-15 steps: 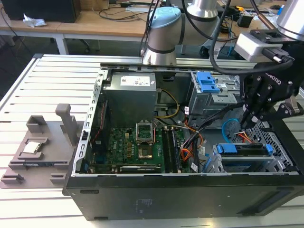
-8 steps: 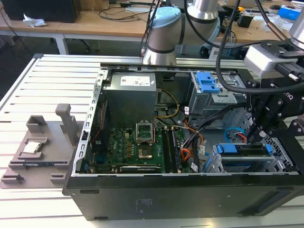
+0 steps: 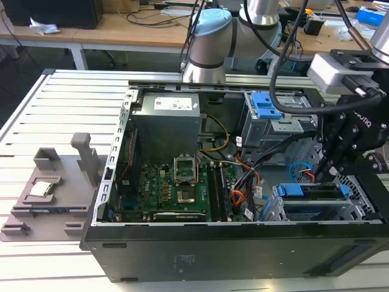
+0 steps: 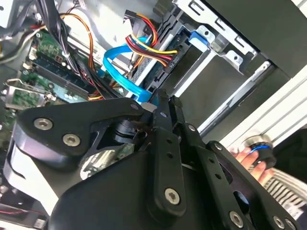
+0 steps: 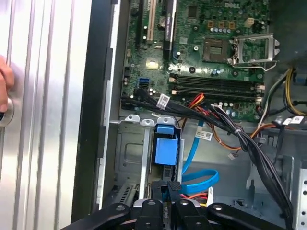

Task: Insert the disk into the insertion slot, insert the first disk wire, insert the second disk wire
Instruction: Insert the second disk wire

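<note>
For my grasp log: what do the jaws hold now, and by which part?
The gripper seems to hold the light-blue cable at its plug end.

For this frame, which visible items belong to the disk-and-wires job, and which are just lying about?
Job:
disk
insertion slot
first disk wire
second disk wire
gripper

Lying about:
grey fixture
taller drive cage
power supply
</note>
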{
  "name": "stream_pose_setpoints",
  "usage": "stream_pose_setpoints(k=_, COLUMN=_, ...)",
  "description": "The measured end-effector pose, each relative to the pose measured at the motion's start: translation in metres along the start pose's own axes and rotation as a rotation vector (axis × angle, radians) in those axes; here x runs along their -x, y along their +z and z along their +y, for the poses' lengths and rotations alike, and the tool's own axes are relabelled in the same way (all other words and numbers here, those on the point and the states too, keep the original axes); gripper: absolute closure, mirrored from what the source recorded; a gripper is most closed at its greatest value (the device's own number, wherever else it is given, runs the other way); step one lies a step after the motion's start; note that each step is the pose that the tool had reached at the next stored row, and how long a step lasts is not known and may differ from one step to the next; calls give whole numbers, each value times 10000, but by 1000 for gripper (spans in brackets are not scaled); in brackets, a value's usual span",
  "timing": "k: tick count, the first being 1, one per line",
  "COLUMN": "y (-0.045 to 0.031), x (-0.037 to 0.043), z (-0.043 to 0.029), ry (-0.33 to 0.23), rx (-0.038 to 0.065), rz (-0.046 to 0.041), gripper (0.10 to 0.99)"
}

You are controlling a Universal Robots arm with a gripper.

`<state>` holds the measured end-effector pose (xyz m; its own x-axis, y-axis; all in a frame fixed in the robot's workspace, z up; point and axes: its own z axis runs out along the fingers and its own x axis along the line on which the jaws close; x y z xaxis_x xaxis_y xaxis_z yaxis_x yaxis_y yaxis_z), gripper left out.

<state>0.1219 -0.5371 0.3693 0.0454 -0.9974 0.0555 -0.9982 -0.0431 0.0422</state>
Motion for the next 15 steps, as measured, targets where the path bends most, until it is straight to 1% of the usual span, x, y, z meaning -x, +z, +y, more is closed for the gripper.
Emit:
stream_pose_setpoints(k=4, y=2, x=0, z=0, ry=604, rx=34, rz=-26, gripper=922)
stream_pose_setpoints(k=5, y=3, x=0, z=0, ry=892, rx=50, rz=-38, gripper=922)
stream_pose_setpoints(k=8, y=7, x=0, z=-1, ry=1392, rx=77, rz=-59, gripper=922)
stream_pose_setpoints(k=13, y=59, x=3, z=-13, ry=1415, rx=80, rz=-60, gripper=922)
stream_pose_setpoints(k=15, y=96, x=4, z=-25, ry=1418, rx=81, rz=-60, gripper=922)
